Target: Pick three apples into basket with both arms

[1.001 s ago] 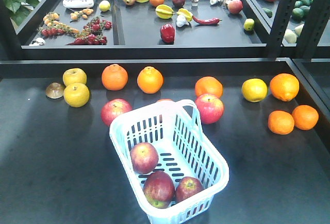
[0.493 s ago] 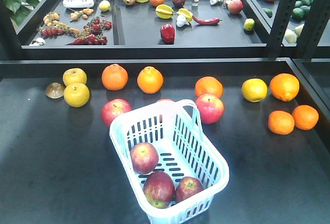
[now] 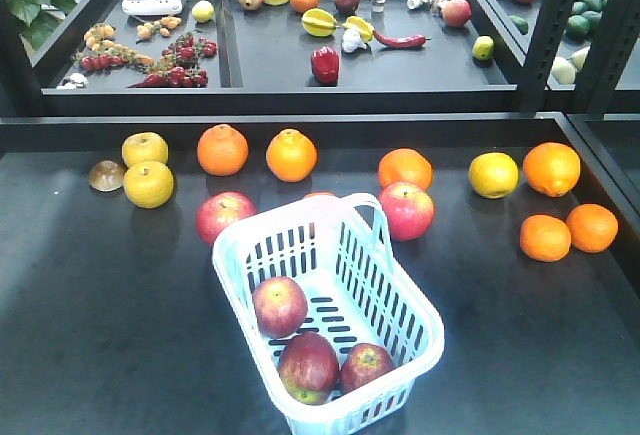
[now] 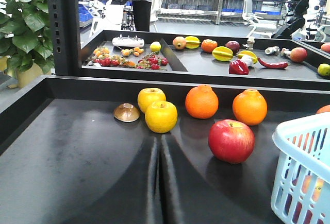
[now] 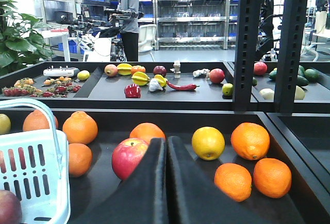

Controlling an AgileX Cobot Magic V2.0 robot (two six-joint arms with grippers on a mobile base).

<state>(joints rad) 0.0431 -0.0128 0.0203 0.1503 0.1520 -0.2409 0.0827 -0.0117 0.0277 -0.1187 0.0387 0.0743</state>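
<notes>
three apples in, both arms drawn back

three dark red apples lie in the basket [image 3: 395, 340]: one apple [image 3: 280, 306] toward the middle of the floor, and two more, a larger apple [image 3: 308, 366] and a smaller apple [image 3: 366, 366], touching each other at the near end. the basket sits on the dark table [image 3: 90, 305] with its handle [image 3: 352, 201] folded toward the far rim.

neither arm shows in the front view. each wrist view looks out over its own gripper: the left gripper [image 4: 160, 154] has its fingers pressed together with only a thin seam between them, nothing held; the right gripper [image 5: 166, 149] is the same, fingers closed on nothing.

by count the job looks finished, so the step in hand is to hold off and stay clear. two more red apples rest on the table, a left apple [image 3: 224, 216] just beside the basket's far-left corner and a right apple [image 3: 406, 210] close to the handle; they are extras and should be left alone. doing this well means keeping both arms low and back, away from the basket rim and handle so it is not nudged, and not sweeping across the oranges [image 3: 291, 155] lined up behind.
</notes>
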